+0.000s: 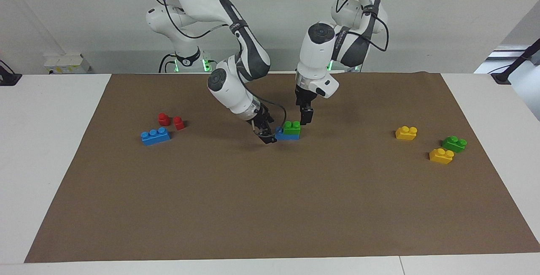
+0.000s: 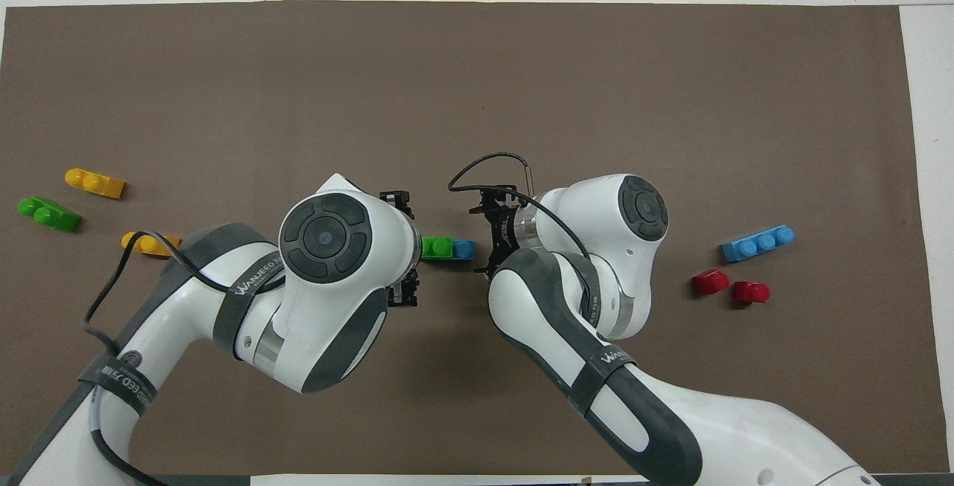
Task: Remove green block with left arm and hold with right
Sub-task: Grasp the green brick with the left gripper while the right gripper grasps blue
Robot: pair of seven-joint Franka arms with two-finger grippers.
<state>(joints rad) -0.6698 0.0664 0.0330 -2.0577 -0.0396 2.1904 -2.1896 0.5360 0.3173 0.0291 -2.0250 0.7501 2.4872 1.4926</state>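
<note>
A green block (image 1: pixel 292 128) with two studs sits on top of a blue brick (image 1: pixel 287 135) in the middle of the brown mat; both also show in the overhead view, the green block (image 2: pixel 437 247) and the blue brick (image 2: pixel 463 249). My left gripper (image 1: pixel 306 117) hangs well above the mat, near the green block at its end toward the left arm, and shows in the overhead view (image 2: pixel 406 247) too. My right gripper (image 1: pixel 267 135) is low over the mat near the blue brick's bare end, also in the overhead view (image 2: pixel 486 244). Neither holds a brick clear of the mat.
A second green block (image 1: pixel 454 144) and two yellow bricks (image 1: pixel 406 133) (image 1: pixel 441 156) lie toward the left arm's end. A blue three-stud brick (image 1: pixel 155 136) and two red pieces (image 1: pixel 163 119) (image 1: pixel 179 123) lie toward the right arm's end.
</note>
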